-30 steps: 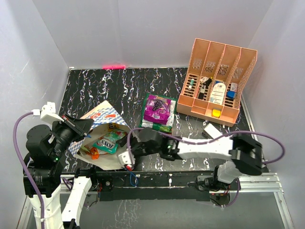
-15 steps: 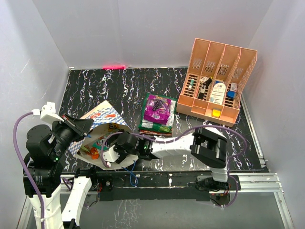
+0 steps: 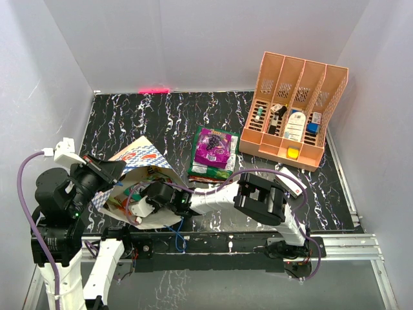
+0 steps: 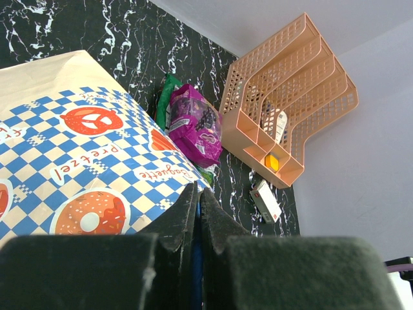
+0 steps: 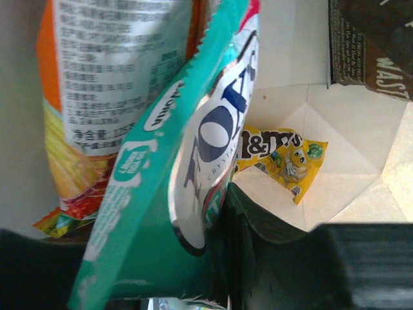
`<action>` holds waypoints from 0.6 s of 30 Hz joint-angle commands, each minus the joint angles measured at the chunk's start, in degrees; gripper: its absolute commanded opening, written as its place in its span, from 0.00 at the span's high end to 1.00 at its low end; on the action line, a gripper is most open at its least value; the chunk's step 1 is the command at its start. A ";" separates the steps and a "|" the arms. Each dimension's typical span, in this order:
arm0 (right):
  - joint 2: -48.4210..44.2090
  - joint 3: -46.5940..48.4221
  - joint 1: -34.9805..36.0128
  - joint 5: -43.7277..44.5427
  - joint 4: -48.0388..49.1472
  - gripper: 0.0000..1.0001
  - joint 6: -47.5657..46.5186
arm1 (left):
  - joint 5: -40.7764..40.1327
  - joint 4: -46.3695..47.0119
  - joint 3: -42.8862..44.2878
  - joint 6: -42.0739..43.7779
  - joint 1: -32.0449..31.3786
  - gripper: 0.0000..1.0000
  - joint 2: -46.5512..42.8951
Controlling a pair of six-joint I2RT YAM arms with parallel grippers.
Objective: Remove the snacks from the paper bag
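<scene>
Black worktop [image 3: 161, 116] with white marble veins lies before you, closed in by plain white walls [image 3: 213, 39]. Nearest to the arm bases is the paper bag [image 3: 139, 155]. It lies on its side with its mouth open toward the near right, and its outside is blue-and-white checked with red-orange logos.

Your left gripper [image 4: 197, 194] is at the left edge of the paper bag. Its jaws are closed on the bag's rim, with a thin blue piece [image 4: 195, 255] pinched between them. Your right gripper [image 5: 151, 248] is inside the paper bag. Its jaws stand apart, one on each side of the teal packet [image 5: 161, 213]. One finger [image 5: 251, 226] touches this packet, but you cannot tell if the jaws press it.

Also inside the paper bag, an orange packet [image 5: 97, 84] leans against the teal one. A small yellow packet [image 5: 284, 158] lies deeper in on the cream bottom, and a dark brown packet [image 5: 374, 45] is beside it.

Outside, just right of the paper bag, the purple packet [image 3: 216, 145] rests on top of a green packet [image 4: 166, 98]. Further right of the paper bag, a white-and-red box [image 4: 266, 201] lies flat. Well to the right of the paper bag and behind it stands the orange file rack [image 3: 293, 110], with a white bottle [image 3: 295, 126] and a yellow block [image 3: 293, 153] in its slots. Behind the paper bag, at the foot of the back wall, a red light strip [image 3: 153, 90] glows.
</scene>
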 commanded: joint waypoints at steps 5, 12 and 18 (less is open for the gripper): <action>-3.31 2.80 -0.44 -1.42 4.72 0.80 2.40 | -0.70 0.22 1.75 0.36 -0.12 1.00 1.23; -8.54 1.13 -1.68 -4.38 4.15 0.93 7.71 | -0.56 0.74 1.06 -0.13 -0.12 1.00 1.10; -17.79 -4.06 -2.52 -11.74 3.95 0.93 16.21 | -0.80 0.52 1.53 -0.04 -0.15 1.00 1.20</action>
